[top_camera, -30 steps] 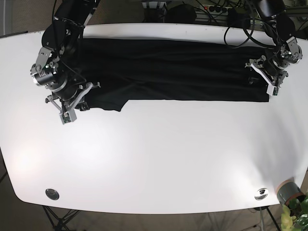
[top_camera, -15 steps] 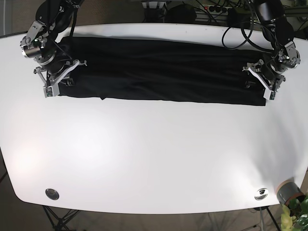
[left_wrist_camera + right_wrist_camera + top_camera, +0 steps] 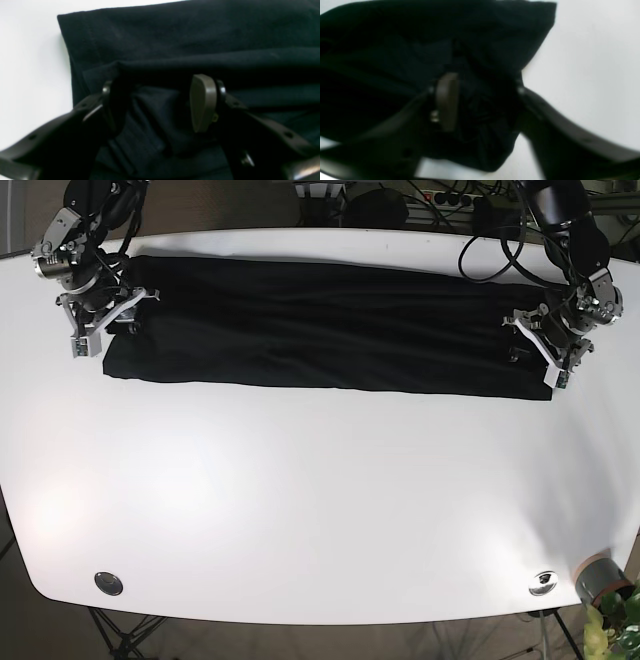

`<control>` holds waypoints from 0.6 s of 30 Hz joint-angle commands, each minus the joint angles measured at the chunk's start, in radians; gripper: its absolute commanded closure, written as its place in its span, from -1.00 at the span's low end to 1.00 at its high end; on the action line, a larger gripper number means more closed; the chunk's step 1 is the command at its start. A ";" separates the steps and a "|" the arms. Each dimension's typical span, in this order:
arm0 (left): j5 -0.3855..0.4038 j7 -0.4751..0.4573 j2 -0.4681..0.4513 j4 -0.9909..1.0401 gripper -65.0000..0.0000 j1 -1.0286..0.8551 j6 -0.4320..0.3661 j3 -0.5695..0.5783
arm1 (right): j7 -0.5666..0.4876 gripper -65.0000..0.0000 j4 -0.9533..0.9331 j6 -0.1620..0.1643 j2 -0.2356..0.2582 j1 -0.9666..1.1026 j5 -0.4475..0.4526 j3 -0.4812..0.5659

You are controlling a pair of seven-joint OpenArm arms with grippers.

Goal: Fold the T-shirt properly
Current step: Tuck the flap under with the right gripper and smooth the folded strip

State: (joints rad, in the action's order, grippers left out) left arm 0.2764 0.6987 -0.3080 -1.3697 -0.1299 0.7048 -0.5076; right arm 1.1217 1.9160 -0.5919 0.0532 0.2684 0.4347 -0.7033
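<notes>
The black T-shirt (image 3: 320, 325) lies as a long flat band across the far part of the white table (image 3: 320, 500). At the band's right end my left gripper (image 3: 524, 340) is part open over it. In the left wrist view bunched black cloth (image 3: 160, 117) fills the gap of the left gripper (image 3: 157, 105), with the hem corner beyond it. My right gripper (image 3: 112, 315) is letting go of the band's left end. The right wrist view is blurred and shows dark cloth (image 3: 495, 45) between the jaws of the right gripper (image 3: 482, 100).
Two round metal discs (image 3: 108, 583) (image 3: 543, 582) are set in the table near its front edge. A grey cylinder (image 3: 598, 577) and green leaves stand off the front right corner. Cables and power strips (image 3: 440, 200) hang behind the far edge.
My right gripper has drawn the shirt's left end up and to the left, pulling the sagging corner straight. The left gripper has shifted only slightly, and the band now lies taut.
</notes>
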 commanded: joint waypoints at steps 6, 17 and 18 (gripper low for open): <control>-0.041 0.045 -0.009 -0.003 -0.08 -0.003 -0.007 -0.003 | -0.019 -0.56 0.093 -0.013 0.009 -0.005 0.043 0.043; -0.041 0.045 -0.009 -0.003 -0.08 -0.003 -0.007 -0.003 | -0.047 -0.56 0.086 0.016 -0.009 0.052 0.033 0.205; -0.041 0.045 -0.009 -0.003 -0.08 -0.003 -0.007 -0.003 | -0.064 -0.56 0.086 0.028 -0.020 0.059 0.006 0.215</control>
State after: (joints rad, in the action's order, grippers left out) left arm 0.2729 0.6979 -0.3073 -1.3712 -0.1299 0.7048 -0.5076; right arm 1.0996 1.9865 -0.5816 0.0399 0.3248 0.4652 -0.4950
